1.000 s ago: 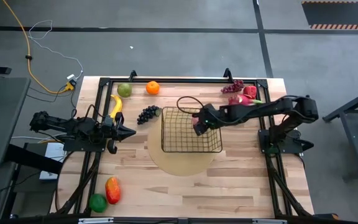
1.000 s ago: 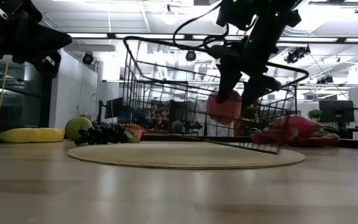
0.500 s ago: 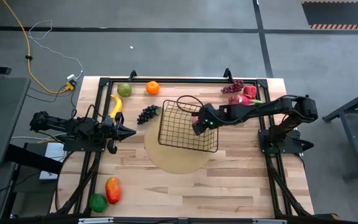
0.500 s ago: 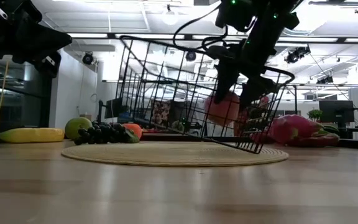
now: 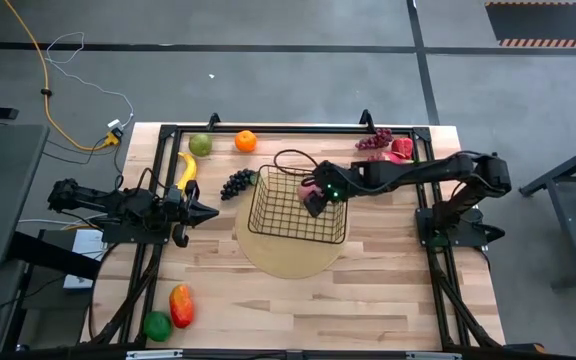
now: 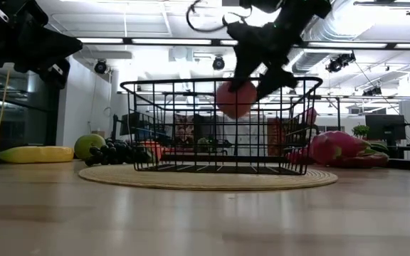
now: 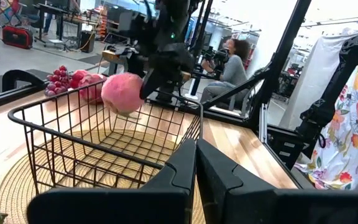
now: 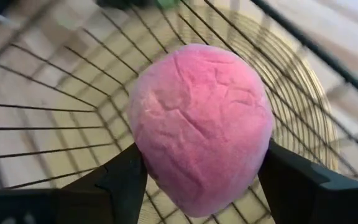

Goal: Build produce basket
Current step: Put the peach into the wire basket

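Note:
The black wire basket stands level on a round woven mat at mid-table. My right gripper reaches in from the table's right, shut on a pink peach that hangs at rim height inside the basket's far right part. The peach also shows in the left wrist view. My left gripper waits shut and level, left of the basket, touching nothing. More produce lies around: banana, green pear, orange, dark grapes. My right gripper pinches the peach by its two opposite sides between its two fingers. The fingers slant down from the table's right. The peach hangs clear of the basket's floor and of its wires.
Red grapes and a pink dragon fruit lie at the far right, behind my right arm. A red-orange mango and a green ball lie at the near left. Black frame rails run along the table's edges.
The basket stood tipped, its left side raised and its right bottom edge on the mat; it has dropped level and slid a little toward the table's left. My right gripper has risen and rolled, keeping the peach.

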`<move>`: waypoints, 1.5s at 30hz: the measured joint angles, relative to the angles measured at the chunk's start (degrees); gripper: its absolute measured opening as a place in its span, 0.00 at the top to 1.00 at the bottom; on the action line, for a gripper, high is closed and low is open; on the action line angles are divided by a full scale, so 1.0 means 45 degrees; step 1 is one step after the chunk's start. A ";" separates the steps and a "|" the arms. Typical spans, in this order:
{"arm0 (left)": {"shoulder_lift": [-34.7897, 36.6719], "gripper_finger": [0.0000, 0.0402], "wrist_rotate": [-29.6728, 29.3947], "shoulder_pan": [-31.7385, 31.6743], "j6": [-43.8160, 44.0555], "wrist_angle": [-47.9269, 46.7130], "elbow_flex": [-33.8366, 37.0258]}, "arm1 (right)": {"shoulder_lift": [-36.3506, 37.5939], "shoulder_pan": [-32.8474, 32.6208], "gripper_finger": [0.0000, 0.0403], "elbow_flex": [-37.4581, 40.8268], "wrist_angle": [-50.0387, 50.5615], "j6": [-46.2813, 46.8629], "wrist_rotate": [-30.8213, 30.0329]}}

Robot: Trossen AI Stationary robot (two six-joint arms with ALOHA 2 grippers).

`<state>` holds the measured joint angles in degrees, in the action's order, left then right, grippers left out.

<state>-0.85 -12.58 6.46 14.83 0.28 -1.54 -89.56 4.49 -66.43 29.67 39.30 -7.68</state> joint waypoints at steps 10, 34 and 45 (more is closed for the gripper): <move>-0.0002 0.99 0.0000 0.0001 0.0000 0.0002 0.0000 | 0.0006 -0.0034 0.39 -0.2632 -0.0299 -0.2226 0.0058; 0.0002 0.99 0.0000 0.0000 0.0000 -0.0002 0.0000 | -0.4562 -0.0614 0.39 -0.7489 0.9788 -0.8061 0.2152; 0.0002 0.99 0.0000 0.0005 0.0000 -0.0002 0.0000 | -0.4540 -0.0675 0.39 -0.4812 0.8131 -0.6391 0.2142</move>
<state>-0.84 -12.58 6.48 14.83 0.27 -1.54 -110.00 1.45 -88.08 66.26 10.55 1.96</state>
